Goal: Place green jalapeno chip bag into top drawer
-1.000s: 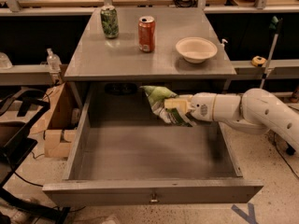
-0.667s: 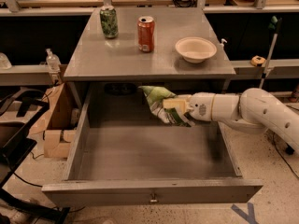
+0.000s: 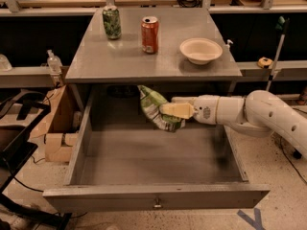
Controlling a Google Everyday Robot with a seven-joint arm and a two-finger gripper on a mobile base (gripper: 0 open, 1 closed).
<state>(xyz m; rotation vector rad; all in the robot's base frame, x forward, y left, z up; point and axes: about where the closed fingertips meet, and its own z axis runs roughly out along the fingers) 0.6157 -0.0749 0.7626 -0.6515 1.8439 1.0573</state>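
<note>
The green jalapeno chip bag [image 3: 154,107] is a crumpled light-green foil bag, in the air over the back middle of the open top drawer [image 3: 153,195]. My gripper [image 3: 168,111] reaches in from the right on a white arm and is opening at the bag, its cream fingers [image 3: 178,110] at the bag's right side. The drawer is pulled far out, grey and deep, with a small keyhole lock [image 3: 157,204] at the front centre. Its floor is bare. The bag is just below the tabletop's front edge.
On the grey tabletop [image 3: 120,61] stand a green-patterned drink can [image 3: 112,22], a red can [image 3: 149,34] and a white bowl [image 3: 201,50]. A cardboard box [image 3: 56,128] and black frame sit left of the drawer. Blue tape marks the floor at the lower right.
The gripper and the bag have shifted slightly left and toward the back of the drawer. The cans and the bowl have not moved.
</note>
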